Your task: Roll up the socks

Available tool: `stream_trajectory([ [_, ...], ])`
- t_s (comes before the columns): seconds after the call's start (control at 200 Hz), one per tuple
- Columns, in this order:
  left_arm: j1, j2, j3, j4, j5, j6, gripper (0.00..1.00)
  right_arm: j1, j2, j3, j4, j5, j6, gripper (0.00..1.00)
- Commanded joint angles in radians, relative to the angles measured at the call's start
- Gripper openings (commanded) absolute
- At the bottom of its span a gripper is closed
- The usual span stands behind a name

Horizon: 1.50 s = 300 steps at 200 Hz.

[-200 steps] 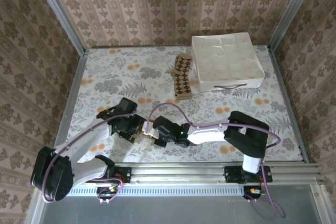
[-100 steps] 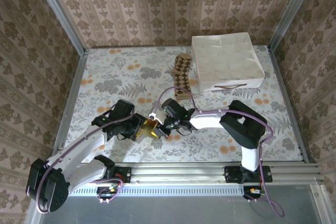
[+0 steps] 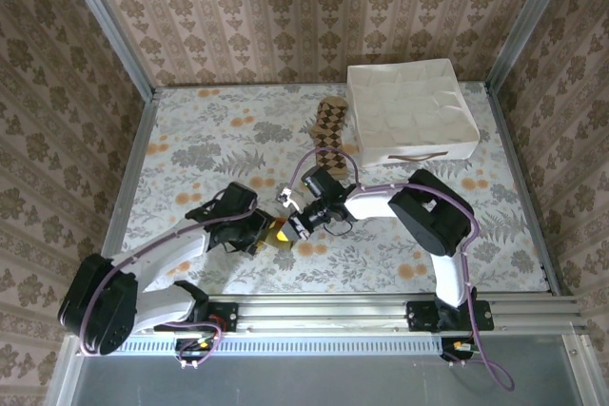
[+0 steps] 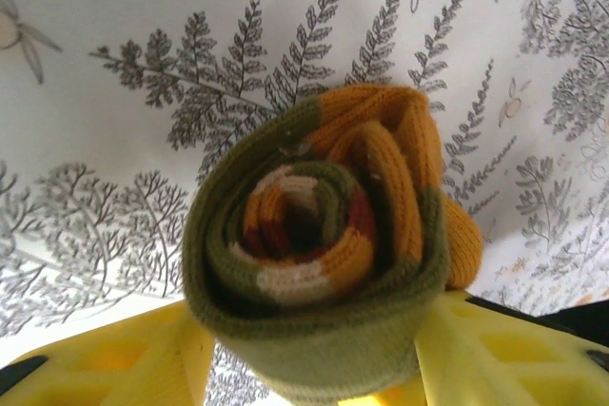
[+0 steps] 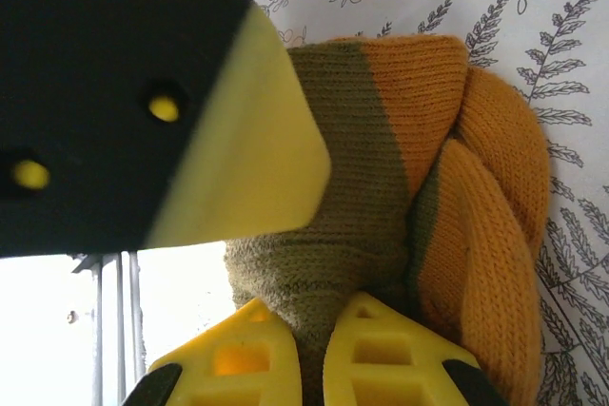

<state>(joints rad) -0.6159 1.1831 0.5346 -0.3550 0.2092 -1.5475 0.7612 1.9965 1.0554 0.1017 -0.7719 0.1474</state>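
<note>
The olive-green striped sock [image 3: 280, 233] sat as a tight roll on the near middle of the worktop [image 3: 190, 140], caught between the two arms. In the left wrist view the roll [image 4: 314, 254] showed its open spiral end-on, so its long axis seemed to run roughly left to right, along the reach of the left gripper [image 3: 270, 234]. That gripper's jaws stood part-way apart with the roll between them, a yellow pad [image 4: 143, 358] against each flank, closing around its girth. From the right, the right gripper [image 3: 289, 226] met the roll's other side. Its jaws were nearly together, and in its own wrist view its fingertips [image 5: 381, 358] appeared to pinch a thin fold of olive fabric low on the roll [image 5: 381, 168]. Well apart at the far side, the argyle sock [image 3: 328, 140] lay flat and unrolled just left of a white fabric box [image 3: 409, 111].
</note>
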Motion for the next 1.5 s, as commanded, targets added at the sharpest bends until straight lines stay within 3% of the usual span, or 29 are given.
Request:
stream_trajectory([
  [0.0, -0.013, 0.044, -0.023, 0.034, -0.024, 0.012, 0.54, -0.011, 0.114, -0.029, -0.268, 0.098, 0.049, 0.00],
  [0.07, -0.022, 0.070, -0.031, 0.012, -0.040, 0.007, 0.51, -0.012, 0.124, -0.010, -0.289, 0.092, 0.046, 0.00],
  [0.155, -0.031, 0.106, -0.031, -0.050, -0.050, -0.010, 0.38, -0.010, 0.116, 0.000, -0.294, 0.091, 0.035, 0.00],
  [0.205, -0.036, 0.136, -0.027, -0.097, -0.039, -0.023, 0.22, -0.008, 0.101, 0.002, -0.291, 0.094, 0.021, 0.00],
  [0.255, -0.043, 0.163, -0.025, -0.143, -0.024, -0.042, 0.00, 0.003, 0.073, -0.001, -0.286, 0.105, -0.008, 0.04],
  [0.36, -0.065, 0.166, -0.027, -0.211, -0.014, -0.090, 0.00, 0.037, -0.031, -0.040, -0.237, 0.176, -0.090, 0.17],
  [0.415, -0.070, 0.149, -0.018, -0.263, -0.017, -0.112, 0.00, 0.062, -0.115, -0.092, -0.165, 0.242, -0.134, 0.29],
  [0.58, -0.069, 0.118, 0.052, -0.412, -0.044, -0.120, 0.00, 0.196, -0.398, -0.348, 0.176, 0.623, -0.294, 0.52],
  [0.705, -0.067, 0.138, 0.072, -0.411, -0.026, -0.122, 0.00, 0.297, -0.433, -0.345, 0.142, 0.802, -0.396, 0.56],
  [0.92, -0.064, 0.197, 0.099, -0.377, -0.016, -0.099, 0.00, 0.430, -0.350, -0.275, 0.144, 0.998, -0.524, 0.56],
  [1.28, -0.054, 0.210, 0.118, -0.368, -0.012, -0.064, 0.00, 0.464, -0.188, -0.154, 0.090, 1.122, -0.633, 0.55],
  [1.35, -0.051, 0.204, 0.125, -0.375, -0.017, -0.057, 0.00, 0.464, -0.165, -0.144, 0.056, 1.123, -0.609, 0.49],
  [1.495, -0.043, 0.179, 0.134, -0.377, -0.021, -0.037, 0.00, 0.462, -0.136, -0.158, -0.003, 1.126, -0.534, 0.23],
])
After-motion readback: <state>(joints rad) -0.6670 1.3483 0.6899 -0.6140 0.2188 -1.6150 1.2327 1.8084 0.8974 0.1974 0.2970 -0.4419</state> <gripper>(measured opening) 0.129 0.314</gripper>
